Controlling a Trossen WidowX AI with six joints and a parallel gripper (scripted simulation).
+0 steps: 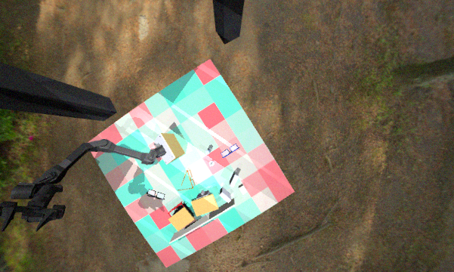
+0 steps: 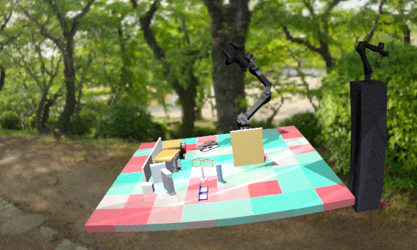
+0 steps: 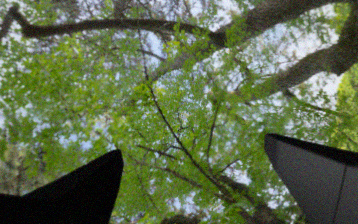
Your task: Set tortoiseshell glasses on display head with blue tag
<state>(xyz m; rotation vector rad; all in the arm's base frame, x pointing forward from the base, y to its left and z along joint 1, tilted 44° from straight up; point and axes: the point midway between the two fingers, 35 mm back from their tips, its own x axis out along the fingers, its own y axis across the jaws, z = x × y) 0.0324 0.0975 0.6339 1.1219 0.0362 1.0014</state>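
Checkered surface (image 1: 211, 115) (image 2: 265, 189), below gripper. Gripper (image 1: 20, 230) (image 2: 227, 47) (image 3: 193, 149): raised, fingers spread, nothing grasped. Orange-brown glasses (image 1: 192, 181) (image 2: 204, 161), likely the tortoiseshell pair: on surface, lower than gripper, well apart from it. Blue glasses (image 1: 230, 150) (image 2: 200, 192): farther off.
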